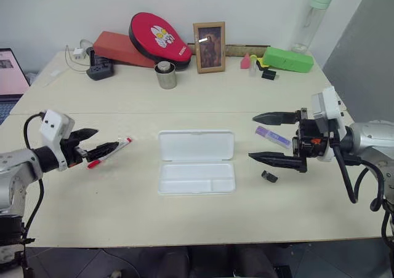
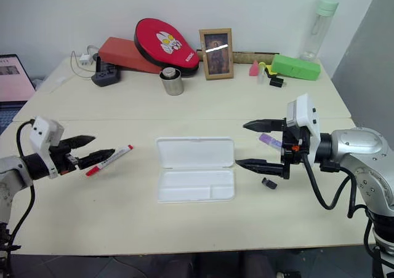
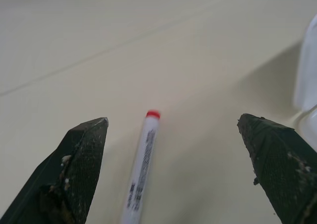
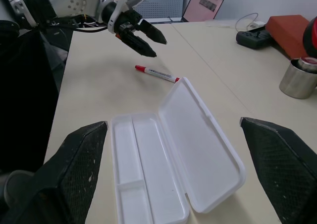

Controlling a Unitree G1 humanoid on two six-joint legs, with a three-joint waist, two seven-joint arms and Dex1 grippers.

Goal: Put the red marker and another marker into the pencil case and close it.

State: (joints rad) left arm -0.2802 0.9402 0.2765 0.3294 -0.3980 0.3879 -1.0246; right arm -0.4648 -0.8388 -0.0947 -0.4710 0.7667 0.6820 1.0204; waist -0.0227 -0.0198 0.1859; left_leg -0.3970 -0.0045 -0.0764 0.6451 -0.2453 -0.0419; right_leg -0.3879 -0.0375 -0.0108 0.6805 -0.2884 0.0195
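Along the back of the bench (image 1: 123, 222) stand a red box (image 1: 120, 49), a red paddle (image 1: 159, 37) leaning on it, a metal cup (image 1: 165, 75), a framed picture (image 1: 209, 47), a green box (image 1: 287, 59) and a clear bottle (image 1: 311, 19). A small black object (image 1: 269, 176), perhaps a cap, lies nearer the front.

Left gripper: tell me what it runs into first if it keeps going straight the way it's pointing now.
Most likely the red marker. The left gripper is open, and the marker lies on the table between its fingers, running ahead of them. Beyond it stands the open pencil case. Depth is hard to judge; it may pass just above the marker.
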